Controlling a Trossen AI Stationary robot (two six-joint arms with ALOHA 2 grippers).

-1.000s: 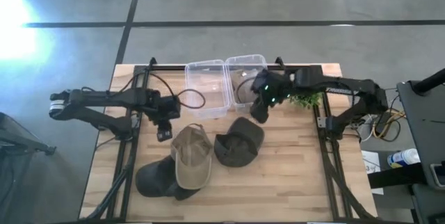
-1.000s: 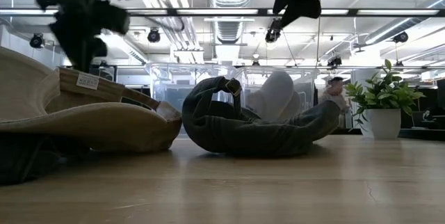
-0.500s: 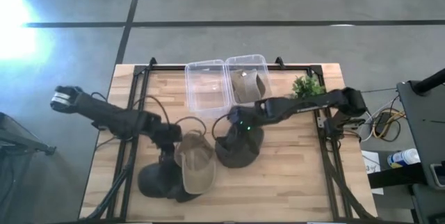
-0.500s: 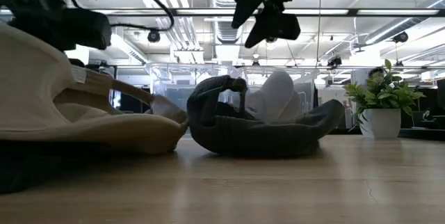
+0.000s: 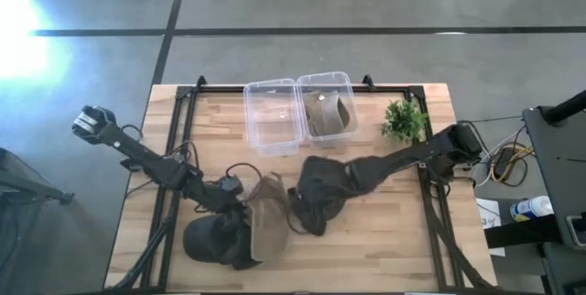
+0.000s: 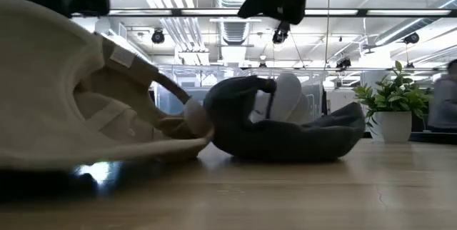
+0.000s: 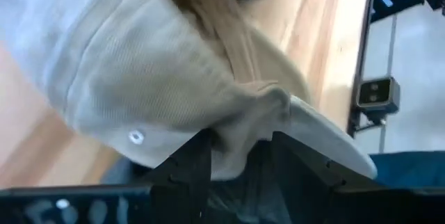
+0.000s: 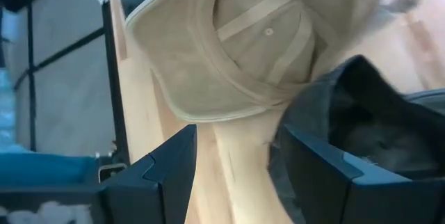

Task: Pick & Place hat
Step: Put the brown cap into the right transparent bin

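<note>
Three hats lie near the table's near edge. A tan hat (image 5: 267, 228) is tipped on its side against a black hat (image 5: 211, 240). A dark grey hat (image 5: 322, 190) rests on the wood, open side up. My left gripper (image 5: 240, 211) is part open at the tan hat (image 7: 174, 78). My right gripper (image 8: 240, 158) is part open above the grey hat. A fourth hat (image 5: 328, 112) sits in the right clear bin. My left gripper has a bunched fold of the tan hat's crown cloth (image 7: 243, 120) between its two fingers, coming in from the table's left and slanting down. The hat is tilted up (image 6: 78, 101), with its lower edge down on the black hat and the table. My right gripper: its fingers are not yet down at the grey hat's rim.
Two clear bins (image 5: 273, 116) stand side by side at the far edge, the left one holding nothing. A small potted plant (image 5: 403, 121) stands to their right. Bare wood lies right of the grey hat and along the near edge (image 5: 394, 249). A person shows far behind the plant (image 6: 444, 94).
My left gripper has moved right and toward the near edge, onto the tan hat; the hat has tipped up on its side. My right gripper has swung from the right bin down to the grey hat, which has shifted a little. A hat now shows in that bin.
</note>
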